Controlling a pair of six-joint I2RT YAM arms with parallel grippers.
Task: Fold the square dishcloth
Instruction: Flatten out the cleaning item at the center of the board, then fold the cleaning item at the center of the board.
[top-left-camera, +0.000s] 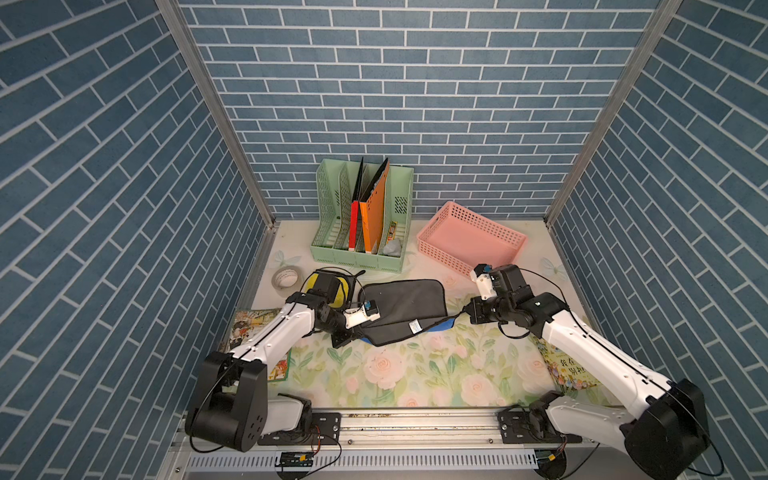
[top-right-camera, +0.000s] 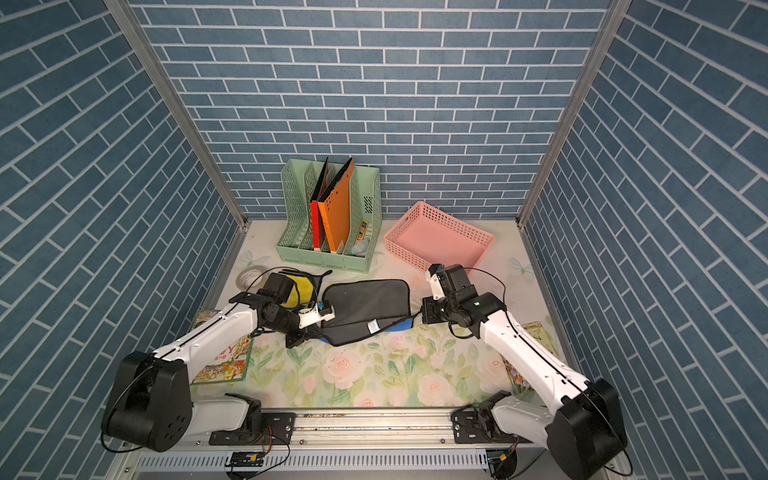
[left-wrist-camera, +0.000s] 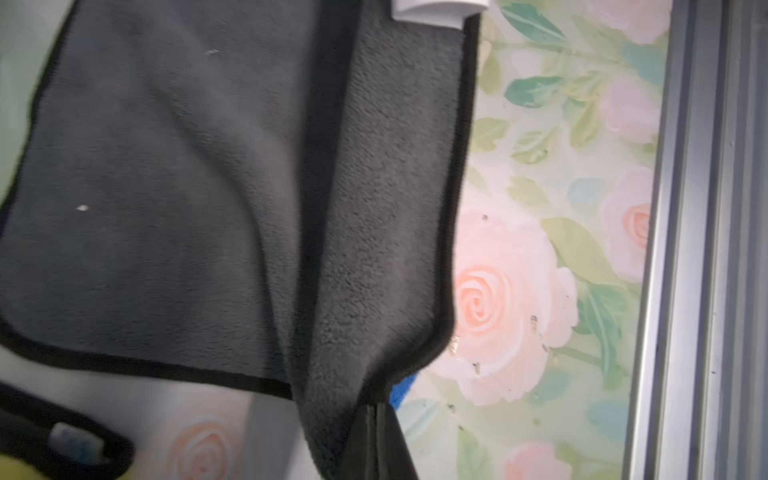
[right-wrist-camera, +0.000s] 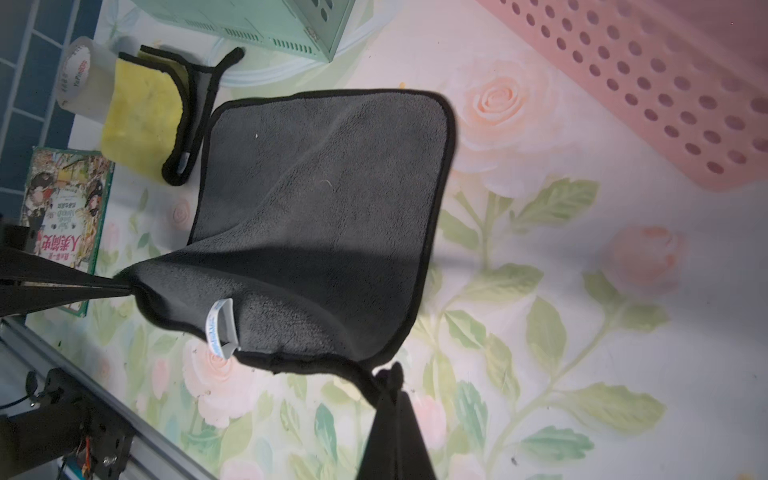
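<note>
Pinching the near corners of the grey dishcloth (top-left-camera: 399, 307), the left tool (left-wrist-camera: 374, 411) and the right tool (right-wrist-camera: 392, 378) are both clamped tight. Its far half lies on the table (top-left-camera: 415, 374).

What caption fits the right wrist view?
The left gripper and right gripper each pinch a corner of the gray dishcloth, one edge raised off the floral table.

Left arm (top-left-camera: 270, 332) and right arm (top-left-camera: 582, 345) reach forward, bent inward so the wrists face each other. Left gripper (top-left-camera: 353, 336) and right gripper (top-left-camera: 462, 314) each pinch a dishcloth (top-left-camera: 401, 305) corner at the fingertips, cloth spanning between them.
</note>
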